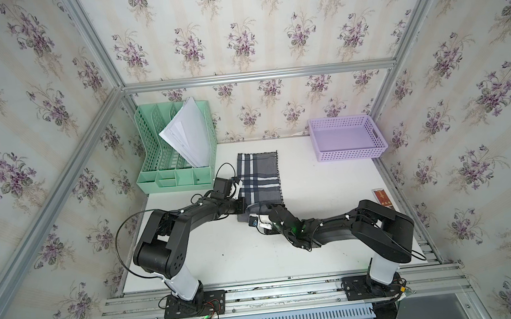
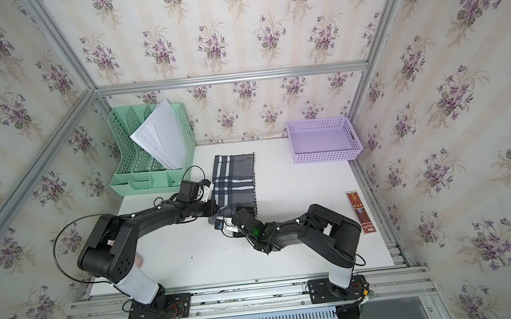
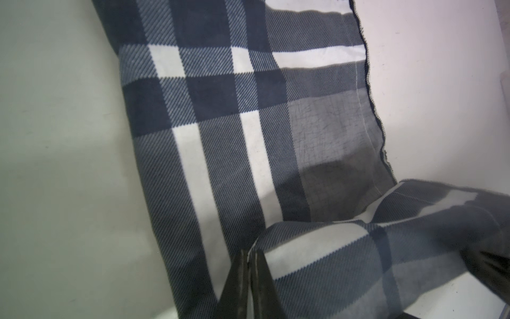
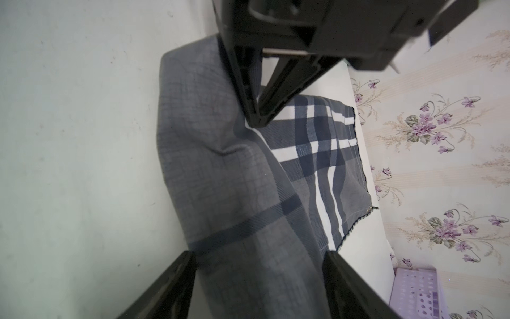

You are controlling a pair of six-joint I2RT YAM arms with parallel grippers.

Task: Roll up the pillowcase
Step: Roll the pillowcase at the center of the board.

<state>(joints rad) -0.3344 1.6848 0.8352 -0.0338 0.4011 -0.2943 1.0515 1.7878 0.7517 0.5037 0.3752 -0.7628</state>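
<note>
One grey fabric pillowcase with navy and white plaid stripes (image 1: 259, 179) lies flat on the white worktop (image 1: 314, 193), its near end turned over. My left gripper (image 3: 249, 256) is pressed together, seemingly pinching the fold's edge. My right gripper (image 4: 259, 256) stands spread astride the fold. I judge both should tuck the fold tight and level, then roll away evenly. One red-brown flat strip (image 1: 383, 199) lies rightward. Farther back stand one mint-green plastic file rack (image 1: 154, 175) holding several white paper sheets (image 1: 188, 131) and one lilac perforated plastic basket (image 1: 350, 155).

Robot lab cell — aluminium frame (image 1: 256, 75)
</note>
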